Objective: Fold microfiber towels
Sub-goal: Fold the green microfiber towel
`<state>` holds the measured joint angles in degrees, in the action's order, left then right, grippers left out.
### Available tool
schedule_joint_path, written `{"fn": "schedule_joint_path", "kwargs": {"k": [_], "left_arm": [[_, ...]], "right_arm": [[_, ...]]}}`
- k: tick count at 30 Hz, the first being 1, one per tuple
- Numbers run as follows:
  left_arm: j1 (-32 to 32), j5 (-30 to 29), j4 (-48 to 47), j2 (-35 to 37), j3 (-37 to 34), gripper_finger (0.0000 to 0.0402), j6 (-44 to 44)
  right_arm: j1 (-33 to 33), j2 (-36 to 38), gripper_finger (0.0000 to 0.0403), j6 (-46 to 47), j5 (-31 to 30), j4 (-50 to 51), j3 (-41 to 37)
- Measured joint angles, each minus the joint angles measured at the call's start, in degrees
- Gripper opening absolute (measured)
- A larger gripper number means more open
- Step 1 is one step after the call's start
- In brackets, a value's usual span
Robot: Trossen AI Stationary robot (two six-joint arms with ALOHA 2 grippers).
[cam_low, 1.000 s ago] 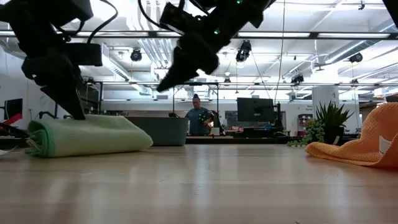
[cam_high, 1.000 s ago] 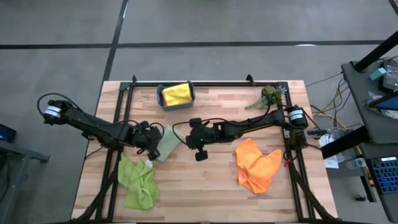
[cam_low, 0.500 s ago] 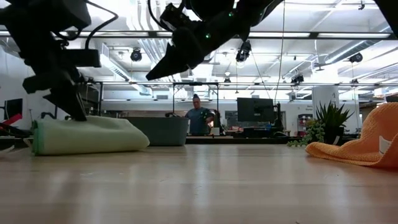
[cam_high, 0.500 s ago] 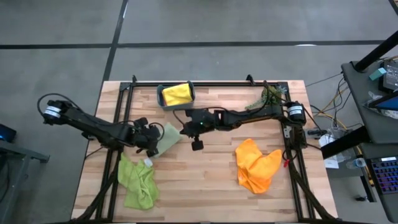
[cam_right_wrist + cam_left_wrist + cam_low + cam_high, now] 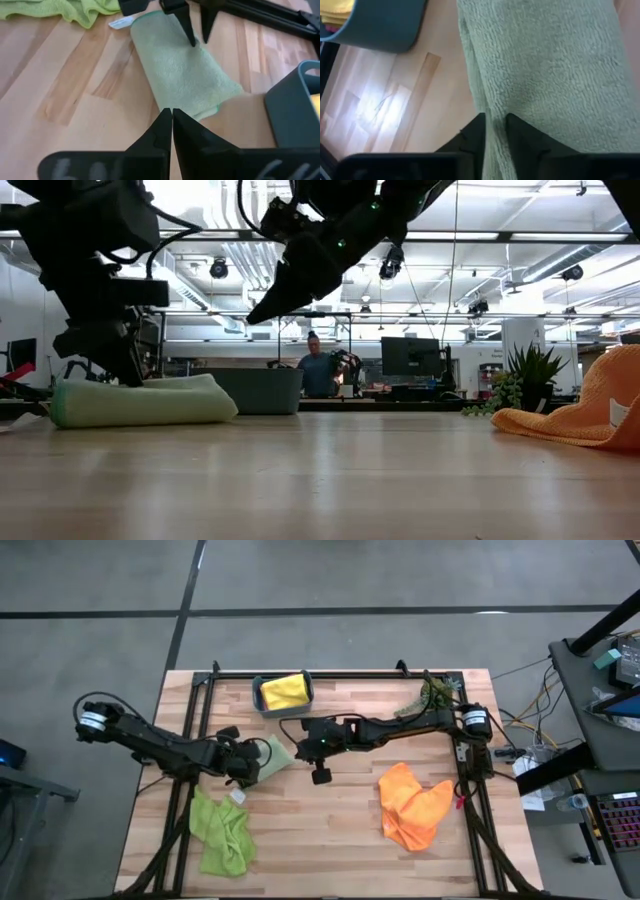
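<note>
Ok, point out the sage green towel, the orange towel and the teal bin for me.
sage green towel [image 5: 185,80]: right wrist view, middle of the folded cloth.
orange towel [image 5: 410,805]: high view, centre of the crumpled cloth.
teal bin [image 5: 258,698]: high view, its left rim.

A large open lab or workshop: exposed ceiling ducts [image 5: 235,265] and hanging lights [image 5: 219,268], a monitor [image 5: 412,357] on a far bench, a person [image 5: 318,370] standing there, bare concrete floor [image 5: 350,575], and cabled equipment racks [image 5: 600,740] beside the wooden worktop [image 5: 340,830].

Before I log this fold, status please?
Left gripper fingers slightly open, tips on the folded sage towel. Right gripper shut, lifted above the towel's near edge. Teal bin close by, not blocking.
</note>
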<state>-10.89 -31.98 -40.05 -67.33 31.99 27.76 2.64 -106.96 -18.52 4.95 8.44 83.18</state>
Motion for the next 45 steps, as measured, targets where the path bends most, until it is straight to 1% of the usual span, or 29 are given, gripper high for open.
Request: {"fn": "schedule_joint_path", "kwargs": {"k": [4,7,10,13,17,21,26,28,30,34,39,45], "left_arm": [[0.4,-0.1,-0.5,0.5,0.6,0.0115,-1.5],[0.5,-0.1,-2.8,1.1,1.6,0.0146,-3.9],[0.9,-0.1,-4.6,1.9,2.1,0.0164,-5.8],[2.1,-0.1,-3.9,3.1,2.2,0.0168,-7.1],[3.4,-0.1,-3.6,3.7,2.6,0.0169,-7.2],[4.7,-0.1,-1.0,3.5,3.6,0.0169,-7.3],[9.9,-0.1,0.7,2.3,3.4,0.0166,-7.7],[12.3,-0.2,1.1,1.4,3.3,0.016,-8.0],[14.0,0.3,4.0,0.3,3.2,0.0151,-9.9],[15.8,4.6,10.8,-2.6,3.2,0.0129,-13.8],[16.2,8.9,18.2,-7.5,3.2,0.0108,-18.1],[15.8,20.4,28.7,-13.4,5.0,0.0089,-23.6]], "right_arm": [[-0.4,0.0,0.0008,0.1,0.0,1.2,0.0],[-0.6,0.0,0.0008,0.1,0.0,2.4,0.0],[-0.7,0.0,0.0008,0.1,0.0,3.6,0.0],[-0.8,0.0,0.0008,0.2,0.0,4.9,0.0],[-0.8,0.0,0.0008,0.6,0.0,5.9,0.0],[-0.8,0.0,0.0008,0.5,0.0,7.5,0.0],[-0.8,0.0,0.0008,0.5,-0.1,8.4,-0.1],[-0.8,0.0,0.0008,0.4,-0.1,8.6,-0.1],[-0.8,0.0,0.0008,0.4,-0.1,9.2,-0.1],[-0.8,0.0,0.0008,0.4,-0.1,11.2,-0.1],[-1.2,0.0,0.0008,0.8,-0.1,14.4,-0.1],[-2.1,0.0,0.0008,2.0,0.0,18.2,-0.1]]}}
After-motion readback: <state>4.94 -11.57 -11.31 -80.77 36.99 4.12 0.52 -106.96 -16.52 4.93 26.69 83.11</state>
